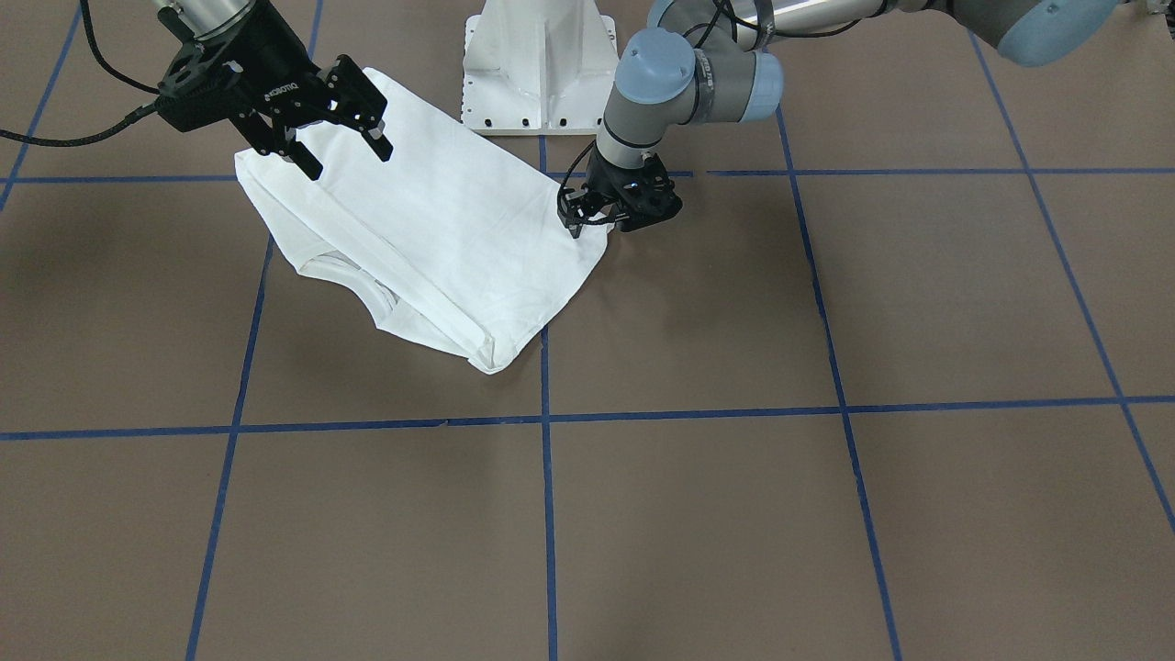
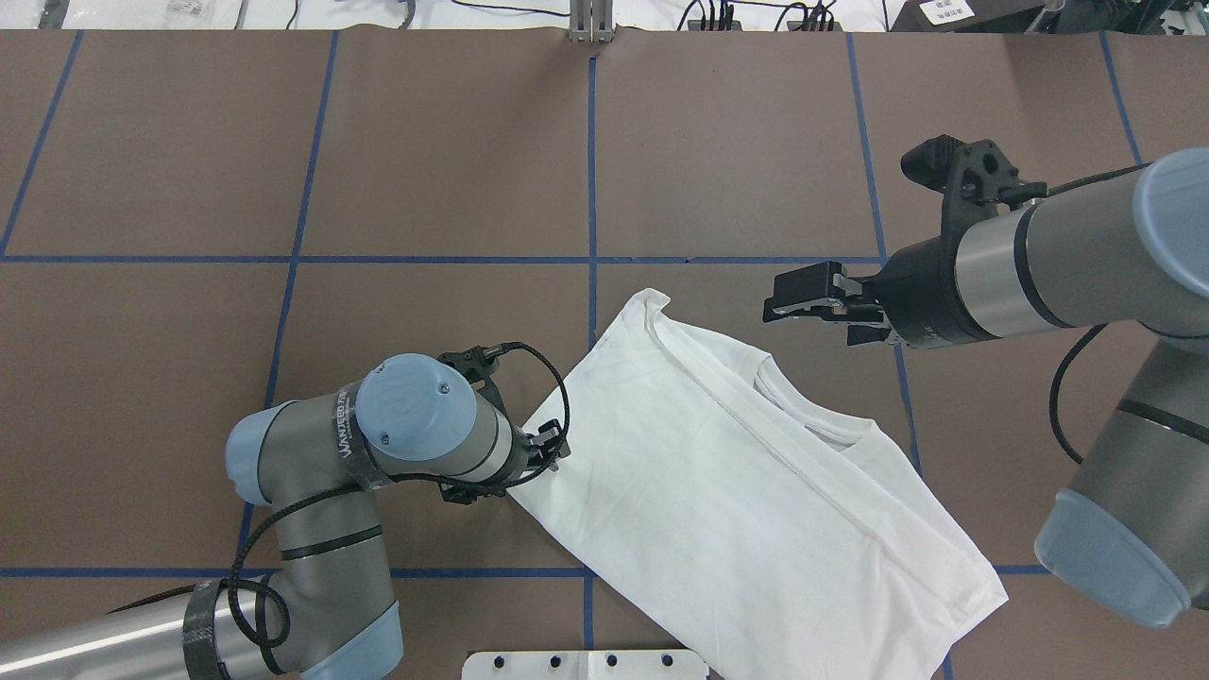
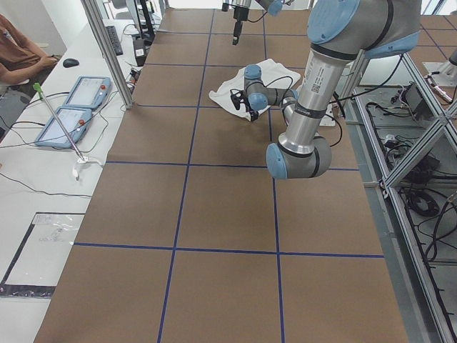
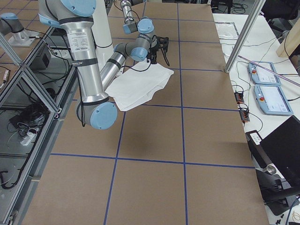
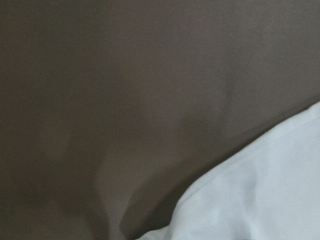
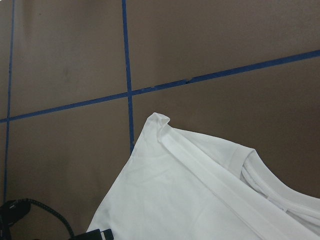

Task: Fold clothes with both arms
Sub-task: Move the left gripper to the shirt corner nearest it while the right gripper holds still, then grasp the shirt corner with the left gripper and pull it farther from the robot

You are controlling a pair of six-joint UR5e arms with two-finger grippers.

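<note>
shirt (image 2: pixel 737 491): soft, light, limp; grasp at folded corners | right gripper (image 1: pixel 347 158): fingers apart, above shirt | left gripper (image 1: pixel 587 218): at shirt edge; fingers apart, cannot tell if moving

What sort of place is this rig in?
Most likely a robotics lab cell: a table gridded with blue tape, two teach pendants on the side bench, and aluminium framing along the sides.

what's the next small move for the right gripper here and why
Probably lower the black two-finger right gripper onto the folded white shirt's edge: it hangs open, clear of the cloth, while the left gripper sits low at the opposite corner.
</note>
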